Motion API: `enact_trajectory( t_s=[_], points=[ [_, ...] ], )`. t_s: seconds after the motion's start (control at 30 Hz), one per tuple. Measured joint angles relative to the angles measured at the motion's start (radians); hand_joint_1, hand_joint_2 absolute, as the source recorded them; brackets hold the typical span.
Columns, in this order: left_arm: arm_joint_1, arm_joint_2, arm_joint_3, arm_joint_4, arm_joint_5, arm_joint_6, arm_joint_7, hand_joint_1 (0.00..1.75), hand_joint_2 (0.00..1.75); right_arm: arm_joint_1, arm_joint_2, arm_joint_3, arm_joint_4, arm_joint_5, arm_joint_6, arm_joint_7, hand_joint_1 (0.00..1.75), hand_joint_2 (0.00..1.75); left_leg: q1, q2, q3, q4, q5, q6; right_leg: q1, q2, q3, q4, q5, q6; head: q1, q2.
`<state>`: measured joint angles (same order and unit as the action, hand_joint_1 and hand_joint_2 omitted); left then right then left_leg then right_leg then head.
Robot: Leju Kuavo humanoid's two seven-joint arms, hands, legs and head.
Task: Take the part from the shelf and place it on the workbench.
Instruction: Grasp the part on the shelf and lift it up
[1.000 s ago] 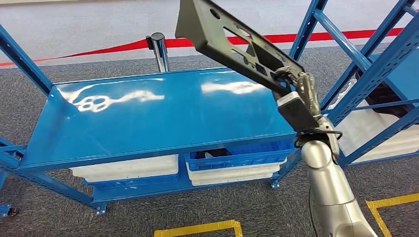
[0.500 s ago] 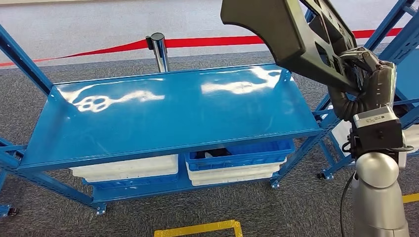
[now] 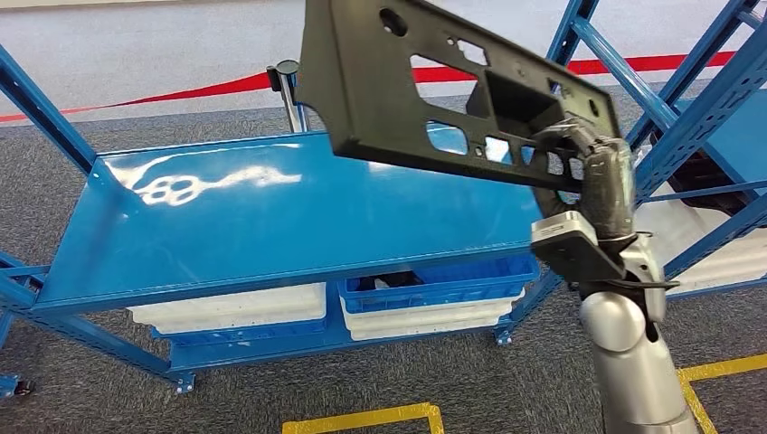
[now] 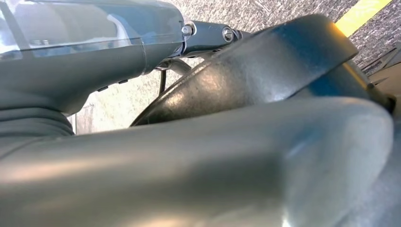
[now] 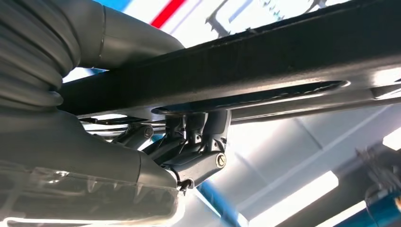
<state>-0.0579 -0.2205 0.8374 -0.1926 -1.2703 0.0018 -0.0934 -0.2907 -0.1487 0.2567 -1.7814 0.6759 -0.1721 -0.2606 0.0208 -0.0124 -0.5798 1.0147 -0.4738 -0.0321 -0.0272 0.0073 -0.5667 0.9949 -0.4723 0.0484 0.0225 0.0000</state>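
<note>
A long black plastic part with several cut-outs hangs in the air over the right half of the blue workbench top, tilted with its broad face toward me. My right hand grips its right end from below, fingers hooked through an opening. In the right wrist view the dark fingers clamp the part's black edge. The left wrist view shows my left hand very close and blurred, with its fingers hidden.
The blue shelf frame stands at the right, close to my right arm. White bins and a blue bin sit under the bench. A chrome post with a red belt stands behind it. Yellow floor marks lie in front.
My right hand has swung left and up from beside the shelf frame. The part has moved with it, from the upper right to over the bench's right half.
</note>
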Motion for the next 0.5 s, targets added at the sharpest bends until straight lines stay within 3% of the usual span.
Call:
enact_trajectory(
  t_s=[0.3,0.5],
  points=[
    [-0.003,0.0,-0.004,0.0,-0.026,-0.003,0.007,0.0,0.0,-0.044,0.172,0.191,0.132,-0.039,0.012,-0.024,1.75,1.75,0.002,0.0,0.0,0.0,0.0,0.0,0.0,0.0,0.0,0.0,-0.001,-0.001,0.0,0.0],
    [-0.005,0.002,-0.005,0.0,-0.037,-0.006,0.012,0.0,0.0,-0.072,0.228,0.263,0.167,-0.084,0.035,-0.041,1.75,1.75,0.002,0.0,0.0,0.0,0.0,0.0,-0.001,0.0,-0.001,0.0,-0.001,-0.001,0.0,0.0]
  ],
)
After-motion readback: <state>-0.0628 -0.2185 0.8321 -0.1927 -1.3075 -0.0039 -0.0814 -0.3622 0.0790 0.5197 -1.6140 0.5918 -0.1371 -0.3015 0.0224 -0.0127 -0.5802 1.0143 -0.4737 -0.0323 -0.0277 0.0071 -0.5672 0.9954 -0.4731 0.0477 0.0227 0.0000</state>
